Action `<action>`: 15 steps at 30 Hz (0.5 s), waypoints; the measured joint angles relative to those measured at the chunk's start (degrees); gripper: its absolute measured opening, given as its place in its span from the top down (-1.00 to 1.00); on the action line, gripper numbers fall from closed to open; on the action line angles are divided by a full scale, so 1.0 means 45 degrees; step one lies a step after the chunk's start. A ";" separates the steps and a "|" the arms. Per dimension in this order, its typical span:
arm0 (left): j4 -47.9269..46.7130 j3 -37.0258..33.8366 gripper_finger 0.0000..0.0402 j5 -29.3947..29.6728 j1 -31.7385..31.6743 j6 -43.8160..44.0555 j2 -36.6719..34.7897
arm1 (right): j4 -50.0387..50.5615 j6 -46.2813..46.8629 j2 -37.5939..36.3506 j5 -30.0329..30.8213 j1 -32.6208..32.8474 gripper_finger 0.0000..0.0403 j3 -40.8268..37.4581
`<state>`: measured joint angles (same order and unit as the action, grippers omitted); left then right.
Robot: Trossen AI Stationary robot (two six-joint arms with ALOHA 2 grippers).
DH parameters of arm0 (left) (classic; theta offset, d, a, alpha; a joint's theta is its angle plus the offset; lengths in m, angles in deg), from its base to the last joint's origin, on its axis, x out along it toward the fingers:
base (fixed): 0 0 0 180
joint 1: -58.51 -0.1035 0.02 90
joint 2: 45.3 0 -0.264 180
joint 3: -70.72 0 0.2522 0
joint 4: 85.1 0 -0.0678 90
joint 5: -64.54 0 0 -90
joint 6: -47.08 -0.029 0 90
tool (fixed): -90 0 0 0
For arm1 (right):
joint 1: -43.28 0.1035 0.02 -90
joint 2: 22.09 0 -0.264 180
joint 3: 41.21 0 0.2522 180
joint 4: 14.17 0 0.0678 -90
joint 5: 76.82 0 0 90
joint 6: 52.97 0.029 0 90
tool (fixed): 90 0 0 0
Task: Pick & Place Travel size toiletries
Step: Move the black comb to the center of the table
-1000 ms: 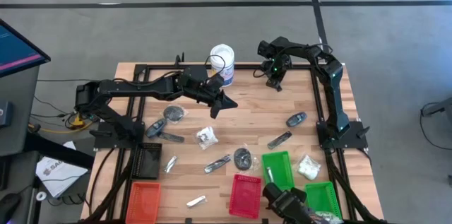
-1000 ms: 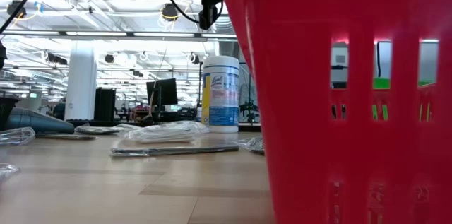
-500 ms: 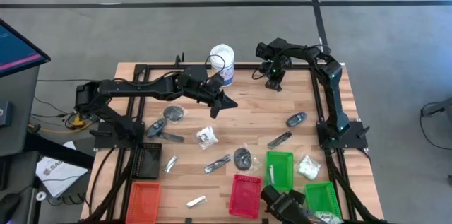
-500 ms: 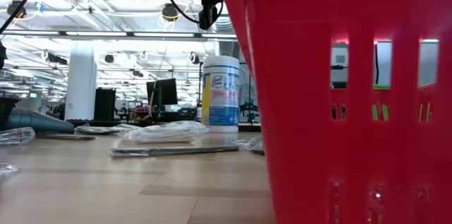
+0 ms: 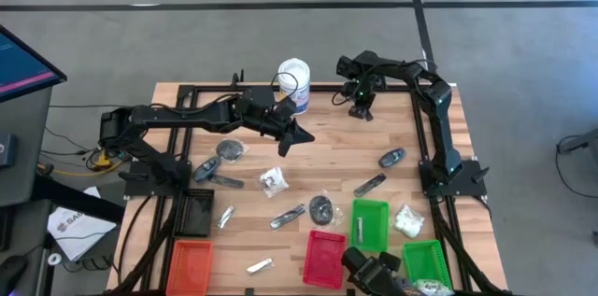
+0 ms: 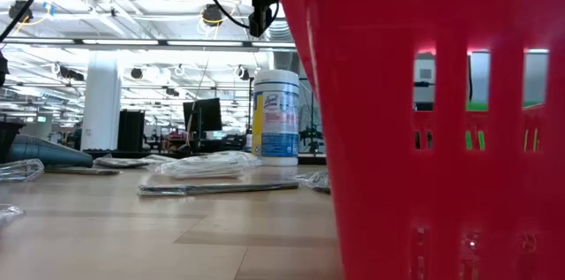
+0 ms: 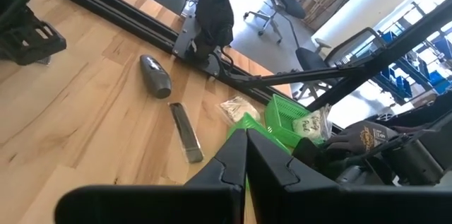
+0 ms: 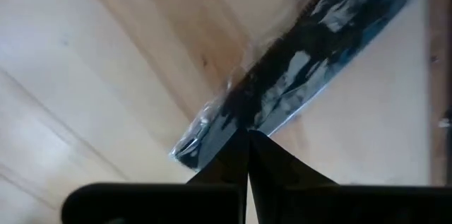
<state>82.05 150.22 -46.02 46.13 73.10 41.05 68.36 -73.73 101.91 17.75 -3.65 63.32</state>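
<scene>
Toiletries lie scattered on the wooden table: a white-filled packet [image 5: 274, 179], a dark disc [image 5: 321, 207], a slim black stick [image 5: 370, 184], a dark packet [image 5: 392, 157] and silvery sachets [image 5: 288, 215]. My left gripper [image 5: 297, 137] hovers shut above the table's middle, holding nothing. My right gripper [image 5: 359, 106] is shut near the far edge, pointing down. Its wrist view shows a dark item in clear wrap [image 8: 304, 75] lying flat on the wood just past the fingertips [image 8: 247, 139]. My right gripper's shut fingertips stand right at the near edge of the clear-wrapped dark item [image 8: 233, 121], coming from above. Whether they touch the wrapper or only hover over it, I cannot tell. The item lies flat on the table.
A white tub with a blue label [image 5: 293, 81] stands at the far edge. Orange [image 5: 191, 263], red [image 5: 325, 259] and two green trays [image 5: 368, 223] [image 5: 425, 263] line the near edge. A person's dark-gloved hand [image 5: 369, 263] reaches in there. The red tray [image 6: 424, 121] blocks the low view's right.
My right gripper has shifted a little toward the table's left, staying shut by the far edge. The person's gloved hand at the near edge has moved left beside the green trays. My left arm has kept still.
</scene>
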 joint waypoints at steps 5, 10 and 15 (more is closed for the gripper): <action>-0.0001 0.0000 1.00 -0.0005 0.0000 -0.0028 0.0000 | 0.0048 -0.0041 0.0000 -0.0010 0.0009 1.00 -0.0162; -0.0005 0.0000 1.00 -0.0012 0.0000 -0.0062 0.0000 | 0.0205 -0.0227 -0.0039 -0.0292 0.0014 1.00 -0.0579; -0.0005 0.0000 1.00 -0.0053 0.0000 -0.0100 0.0000 | 0.0617 -0.0543 -0.0073 -0.0725 0.0023 1.00 -0.1025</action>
<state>82.03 150.22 -46.26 46.13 72.65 41.05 71.14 -76.17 101.59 14.49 -3.55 58.70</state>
